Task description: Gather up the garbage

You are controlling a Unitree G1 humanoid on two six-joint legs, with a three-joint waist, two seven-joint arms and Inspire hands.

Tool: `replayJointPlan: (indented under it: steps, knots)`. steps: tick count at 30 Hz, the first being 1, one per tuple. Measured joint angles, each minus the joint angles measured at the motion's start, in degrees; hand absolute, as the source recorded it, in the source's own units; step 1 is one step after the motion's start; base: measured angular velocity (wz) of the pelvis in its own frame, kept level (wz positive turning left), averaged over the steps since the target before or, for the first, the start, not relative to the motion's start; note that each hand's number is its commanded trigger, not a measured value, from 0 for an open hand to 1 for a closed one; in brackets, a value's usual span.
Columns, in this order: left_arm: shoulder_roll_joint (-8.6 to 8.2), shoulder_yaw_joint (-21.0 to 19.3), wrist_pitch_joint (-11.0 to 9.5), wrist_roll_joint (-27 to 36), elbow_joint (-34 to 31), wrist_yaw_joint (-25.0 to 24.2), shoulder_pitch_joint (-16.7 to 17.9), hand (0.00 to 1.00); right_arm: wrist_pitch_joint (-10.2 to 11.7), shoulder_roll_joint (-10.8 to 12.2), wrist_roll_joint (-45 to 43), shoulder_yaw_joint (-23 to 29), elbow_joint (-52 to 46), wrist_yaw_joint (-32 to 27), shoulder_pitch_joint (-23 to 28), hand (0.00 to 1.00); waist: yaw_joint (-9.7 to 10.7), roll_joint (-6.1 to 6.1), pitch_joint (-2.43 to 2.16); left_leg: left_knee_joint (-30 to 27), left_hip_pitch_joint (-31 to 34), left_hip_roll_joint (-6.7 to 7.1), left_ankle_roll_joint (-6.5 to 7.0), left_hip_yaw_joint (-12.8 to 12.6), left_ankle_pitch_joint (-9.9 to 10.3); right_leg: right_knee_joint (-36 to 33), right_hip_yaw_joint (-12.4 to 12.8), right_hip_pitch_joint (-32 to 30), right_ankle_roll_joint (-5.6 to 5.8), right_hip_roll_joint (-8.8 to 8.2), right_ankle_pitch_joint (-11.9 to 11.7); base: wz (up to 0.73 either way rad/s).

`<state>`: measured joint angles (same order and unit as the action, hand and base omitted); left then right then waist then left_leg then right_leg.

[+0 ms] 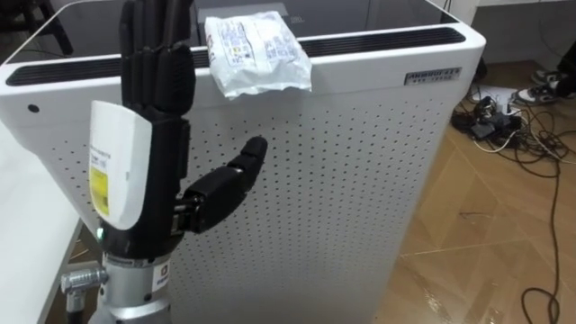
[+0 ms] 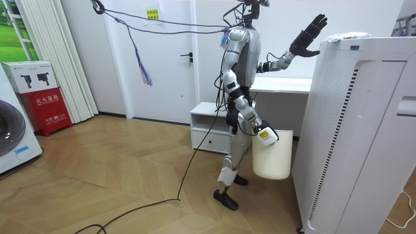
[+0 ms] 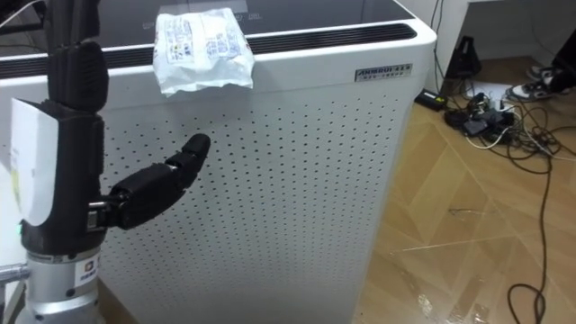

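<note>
A crumpled white plastic packet (image 1: 256,52) with printed text lies on the top front edge of a tall white perforated appliance (image 1: 342,180). My left hand (image 1: 155,85) is raised upright just left of the packet, at its height. It is open, with straight fingers and the thumb (image 1: 225,184) sticking out toward the appliance's front, and it holds nothing. In the room view I stand facing the appliance. There my right hand (image 2: 263,134) hangs low at my side, shut on the rim of a white bin (image 2: 272,159) held off the floor.
A white table edge (image 1: 27,225) is at my left. Tangled cables and a power strip (image 1: 504,112) lie on the wooden floor right of the appliance. Behind me in the room view stand a white desk (image 2: 283,84) and a low cabinet (image 2: 208,127).
</note>
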<state>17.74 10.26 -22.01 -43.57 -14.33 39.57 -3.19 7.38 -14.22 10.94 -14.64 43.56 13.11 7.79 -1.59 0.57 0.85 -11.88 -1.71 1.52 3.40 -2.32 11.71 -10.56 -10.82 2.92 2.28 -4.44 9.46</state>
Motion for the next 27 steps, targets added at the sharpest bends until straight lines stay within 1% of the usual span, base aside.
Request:
replayJointPlan:
  steps: [4, 7, 12, 18, 22, 27]
  knots:
    - [0.83, 0.03, 1.17, -0.02, 0.3, -0.48, -0.09, 0.0, 0.0, -0.13, 0.0, 0.0, -0.02, 0.28, 0.0, 1.0, 0.32, 0.2, -0.06, -0.23, 0.01, 0.0, 0.0, 0.04, 0.0, -0.04, -0.02, 0.1, 0.0, -0.01, 0.0, 0.0]
    - [0.91, 0.03, 2.04, -0.02, 0.32, -1.44, -0.09, 0.0, 0.0, -0.29, 0.0, 0.0, -0.02, 0.81, 0.0, 1.0, 0.47, 0.56, -0.04, -0.33, 0.01, 0.0, 0.0, 0.04, 0.0, -0.1, -0.02, 0.14, 0.0, -0.01, 0.0, 0.0]
    - [0.92, 0.03, 2.08, -0.04, 0.33, -1.68, -0.09, 0.0, -0.02, -0.3, 0.01, -0.01, -0.02, 1.4, 0.0, 1.0, 0.84, 1.06, -0.03, -0.3, 0.01, -0.01, 0.0, 0.04, 0.0, -0.12, -0.02, 0.12, 0.0, -0.01, 0.0, 0.0]
    - [0.95, 0.03, 2.08, -0.04, 0.37, -2.59, -0.09, 0.0, -0.02, -0.29, 0.06, 0.01, -0.02, 1.83, 0.0, 1.0, 1.53, 1.05, -0.01, -0.25, 0.0, 0.02, 0.0, 0.03, 0.0, -0.08, 0.03, 0.11, 0.0, -0.03, 0.0, 0.0]
    - [0.95, 0.03, 2.08, -0.04, 0.4, -2.84, -0.09, 0.0, -0.02, -0.31, 0.05, 0.02, -0.02, 1.83, 0.0, 1.0, 1.54, 1.05, 0.01, -0.24, 0.0, 0.02, 0.0, 0.03, 0.0, -0.1, 0.03, 0.12, 0.0, -0.03, 0.0, 0.0]
    - [0.95, 0.03, 2.13, -0.04, 0.96, -3.58, -0.09, 0.0, -0.02, -0.31, 0.02, 0.12, -0.02, 1.87, 0.0, 1.0, 1.53, 1.31, 0.23, -0.05, 0.02, 0.01, 0.0, 0.04, 0.0, -0.1, 0.03, 0.07, 0.0, -0.01, 0.0, 0.0]
